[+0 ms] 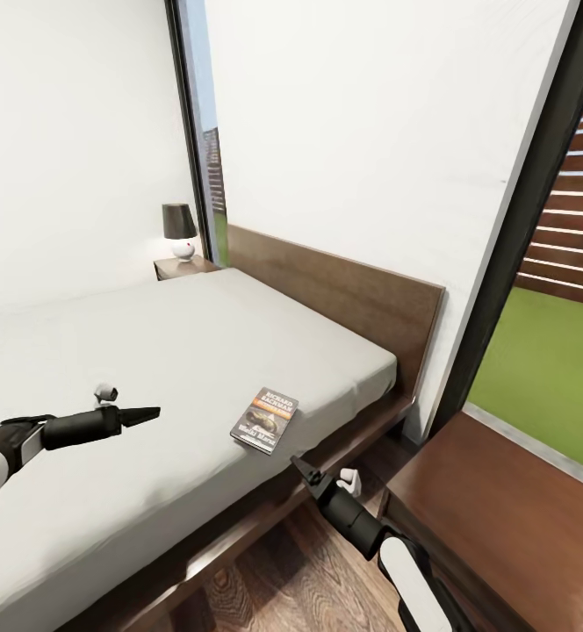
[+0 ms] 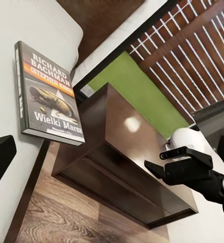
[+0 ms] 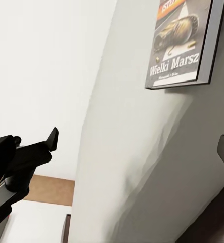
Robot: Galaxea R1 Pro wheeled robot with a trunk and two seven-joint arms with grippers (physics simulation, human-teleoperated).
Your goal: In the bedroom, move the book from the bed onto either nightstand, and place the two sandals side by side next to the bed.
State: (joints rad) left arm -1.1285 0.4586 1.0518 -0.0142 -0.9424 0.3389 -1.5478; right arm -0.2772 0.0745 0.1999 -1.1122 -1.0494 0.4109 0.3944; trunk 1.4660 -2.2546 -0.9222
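White walls and a tall black-framed window with green lawn behind it enclose the bedroom, and the low dark-brown wooden bed with its plain light-grey mattress (image 1: 151, 369) fills the left and centre of the head view.

At lower centre of that view the black right gripper (image 1: 302, 470) hovers off the mattress's near edge, empty; how far its fingers are parted I cannot tell. At the left the black left gripper (image 1: 144, 412) hangs over the mattress, also empty, and its spread I cannot judge either.

Between them, just above and left of the right gripper, the thin dark paperback book with an orange band and white lettering (image 1: 266, 419) lies flat near the mattress edge, cover up, apart from both grippers. It is probably light, with a smooth cover that may slip. Lying flush on soft bedding, it offers little to pinch from above; taking the edge nearest the mattress side seems best.

At lower right stands the glossy dark reddish-brown wooden nightstand (image 1: 511, 500), just beside the bed.
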